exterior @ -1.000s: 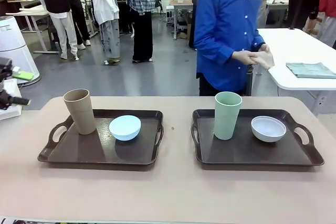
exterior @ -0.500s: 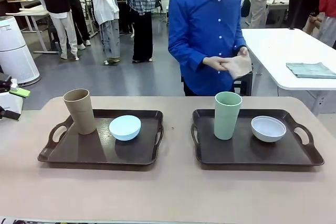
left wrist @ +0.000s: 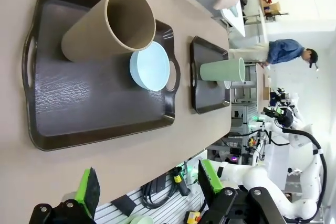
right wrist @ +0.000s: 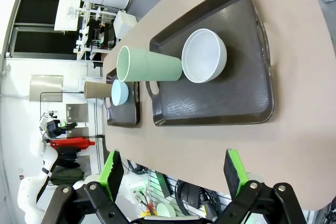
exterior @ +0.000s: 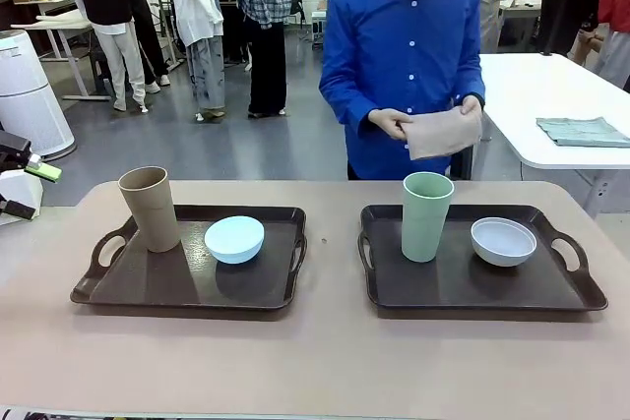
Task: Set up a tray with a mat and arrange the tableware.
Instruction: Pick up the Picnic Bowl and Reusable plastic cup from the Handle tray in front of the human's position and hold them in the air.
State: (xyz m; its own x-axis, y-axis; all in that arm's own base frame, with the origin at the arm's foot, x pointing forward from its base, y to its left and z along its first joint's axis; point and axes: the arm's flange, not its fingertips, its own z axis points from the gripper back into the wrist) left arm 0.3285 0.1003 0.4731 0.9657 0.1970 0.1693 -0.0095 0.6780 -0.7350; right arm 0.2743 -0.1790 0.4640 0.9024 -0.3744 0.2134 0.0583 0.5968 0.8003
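Two dark brown trays lie side by side on the table. The left tray (exterior: 187, 287) carries a tan tumbler (exterior: 150, 208) and a light blue bowl (exterior: 234, 239). On the right tray (exterior: 472, 287) stand a pale green tumbler (exterior: 426, 215) and a white bowl (exterior: 503, 241). Behind the table a person in a blue shirt holds a tan mat (exterior: 445, 132) in both hands. My left gripper (left wrist: 149, 187) is open, hovering off the left tray's (left wrist: 94, 114) near side, and its fingers (exterior: 39, 172) show at the table's left edge. My right gripper (right wrist: 173, 169) is open too, short of the right tray (right wrist: 236, 103).
A white side table (exterior: 551, 95) at the back right bears a folded grey-green cloth (exterior: 583, 130). A white cylindrical unit (exterior: 25, 90) stands at the far left. Several people stand farther back. Bare tabletop (exterior: 325, 361) runs in front of the trays.
The person has stepped from the right to behind the table's middle and now holds the mat spread in both hands. The left gripper shifted slightly at the edge. The tableware stayed put.
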